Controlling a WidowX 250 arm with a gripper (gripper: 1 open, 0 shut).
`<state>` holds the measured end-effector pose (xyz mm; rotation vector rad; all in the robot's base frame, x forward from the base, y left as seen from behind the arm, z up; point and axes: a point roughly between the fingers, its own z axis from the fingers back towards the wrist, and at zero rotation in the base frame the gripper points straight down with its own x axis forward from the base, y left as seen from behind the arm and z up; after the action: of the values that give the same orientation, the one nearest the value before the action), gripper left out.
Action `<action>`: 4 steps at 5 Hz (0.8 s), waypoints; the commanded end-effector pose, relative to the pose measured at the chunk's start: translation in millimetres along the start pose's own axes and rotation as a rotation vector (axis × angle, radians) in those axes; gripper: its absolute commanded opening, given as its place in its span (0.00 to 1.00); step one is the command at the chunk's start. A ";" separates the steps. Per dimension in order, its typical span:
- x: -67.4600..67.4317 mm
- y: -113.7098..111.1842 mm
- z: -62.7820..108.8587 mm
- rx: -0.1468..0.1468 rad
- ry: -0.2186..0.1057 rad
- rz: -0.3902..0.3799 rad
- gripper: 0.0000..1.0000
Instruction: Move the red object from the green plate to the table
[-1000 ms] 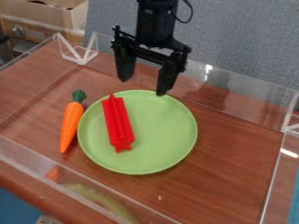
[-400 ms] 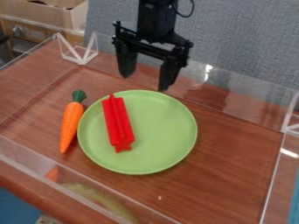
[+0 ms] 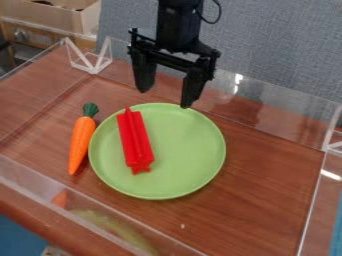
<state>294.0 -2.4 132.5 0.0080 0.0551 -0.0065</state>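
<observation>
A: Has anything been moved since a moment ago?

B: No. The tool (image 3: 166,88) is seen in the same spot, hung above the far edge of the green plate (image 3: 187,160). Its two black fingers are spread wide, pointed down, and nothing is held between them. Nothing on the counter (image 3: 267,150) has been shifted either.

A: Where is the red object (image 3: 134,139) found?

B: It is laid flat on the left part of the plate. It is shaped like a long bar, and ridges are seen along its length. It looks like plastic.

A: And the plate?

B: It is round, flat and light green. An orange carrot (image 3: 82,142) with a green top is laid just beside it, on the left. The counter is made of shiny reddish-brown wood, and low clear walls (image 3: 287,100) are set around it.
</observation>
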 end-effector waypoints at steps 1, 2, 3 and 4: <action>2.6 -2.4 6.7 0.002 -0.024 -0.012 1.00; 3.8 -2.0 6.7 0.006 -0.024 -0.013 1.00; 4.9 -1.4 7.5 0.011 -0.028 -0.014 1.00; 5.8 -0.9 9.4 0.018 -0.037 -0.016 1.00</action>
<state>294.1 -0.3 128.5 0.0215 0.0703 -0.0099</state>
